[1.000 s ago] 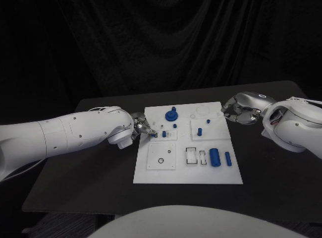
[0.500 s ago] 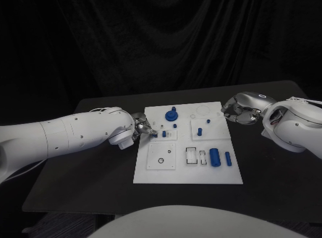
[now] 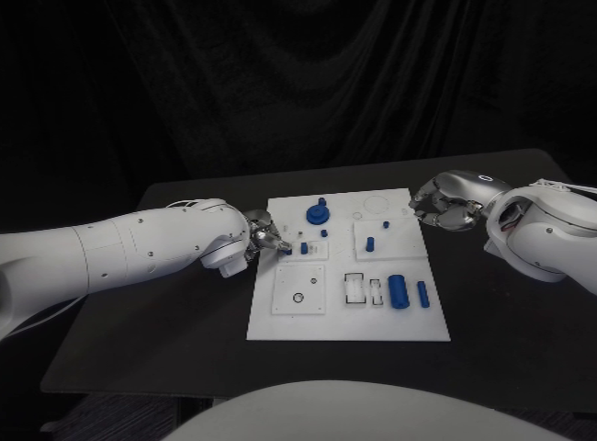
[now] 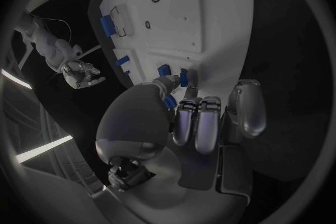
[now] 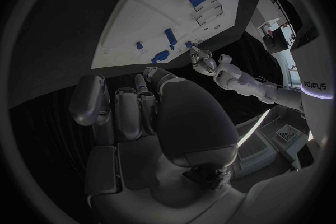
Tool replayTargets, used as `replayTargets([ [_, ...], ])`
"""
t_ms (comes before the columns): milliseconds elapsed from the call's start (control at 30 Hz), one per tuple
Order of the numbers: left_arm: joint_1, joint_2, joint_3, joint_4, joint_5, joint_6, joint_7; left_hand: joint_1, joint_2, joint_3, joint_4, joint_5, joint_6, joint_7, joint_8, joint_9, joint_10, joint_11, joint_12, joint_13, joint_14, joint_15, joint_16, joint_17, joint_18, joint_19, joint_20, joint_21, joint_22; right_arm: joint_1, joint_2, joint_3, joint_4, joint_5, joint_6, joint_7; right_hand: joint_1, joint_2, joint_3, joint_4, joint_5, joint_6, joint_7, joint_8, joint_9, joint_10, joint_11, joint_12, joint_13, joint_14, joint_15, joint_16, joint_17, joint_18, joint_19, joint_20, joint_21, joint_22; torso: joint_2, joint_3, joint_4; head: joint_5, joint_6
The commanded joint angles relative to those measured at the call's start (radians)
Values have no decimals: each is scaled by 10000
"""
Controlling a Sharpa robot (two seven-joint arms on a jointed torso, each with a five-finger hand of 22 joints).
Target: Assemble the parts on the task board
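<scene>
- Head view, left side: the left hand (image 3: 263, 237) sits at the left edge of the task board (image 3: 349, 317), fingers curled in over the far half of that edge. In the left wrist view the fingertips (image 4: 183, 79) close on a small blue part (image 4: 183, 77) at the board's edge; the thumb presses the same part from the other side.
- Board, centre: a flat white rectangular plate on the black table (image 3: 140, 331), divided into raised square panels. A round blue knob with an upright stem (image 3: 319, 213) stands near the far edge. A short blue peg (image 3: 304, 247) stands just beside the left hand's fingers.
- Board, lower left panel: a small dark ring (image 3: 298, 297) lies flat on it.
- Board, right half: a slim blue pin (image 3: 370, 243) stands in the upper right panel; two pale rectangular slots (image 3: 357, 288) lie beside a thick blue cylinder (image 3: 398, 291) and a thinner blue rod (image 3: 422, 294), both lying lengthwise.
- Right side: the right hand (image 3: 440, 209) hovers off the board's far right corner, metallic fingers curled inward, holding nothing visible; the right wrist view shows its fingers (image 5: 129, 112) folded together, apart from the board.
</scene>
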Motion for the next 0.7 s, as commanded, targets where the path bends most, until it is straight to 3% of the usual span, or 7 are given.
replayTargets([
  [33, -47, 16, -15, 39, 72, 283, 106, -24, 72, 47, -12, -34, -11, -28, 68, 14, 1055, -12, -44, 2626, 1038, -20, 26, 2633, 120, -83, -15, -60, 1658, -30, -10, 7, 13, -15, 76, -180, 38, -58, 64, 0, 33, 75, 15, -45, -13, -64, -23, -62, 224, 116, 77, -52, -9, 54, -84, -20, -22, 1404, -5, -2, -7, 6, -2],
  [600, -49, 8, -15, 5, 72, 294, 205, -18, 42, 76, -65, -15, -7, -34, 83, 37, 1055, -16, -44, 2626, 1038, -19, 26, 2633, 128, -106, -12, -93, 1648, -60, -2, 7, 4, -15, 138, -222, 30, -60, 80, -6, 34, 74, 18, -53, -16, -77, -21, -72, 208, 108, 77, -72, -33, 58, -92, -20, -49, 1397, -15, -7, -14, 51, -2],
  [700, -49, 23, -15, -14, 72, 328, 230, -161, 44, 78, -39, -332, -107, -1, 49, 59, 1055, 10, -44, 2626, 1038, -1, 26, 2633, 129, -124, 3, -112, 1645, -68, 6, 7, 2, -15, 153, -225, 30, -60, 80, -6, 34, 74, 18, -53, -16, -77, -21, -72, 208, 108, 77, -72, -33, 58, -92, -20, -49, 1397, -11, -5, -11, 42, -2],
])
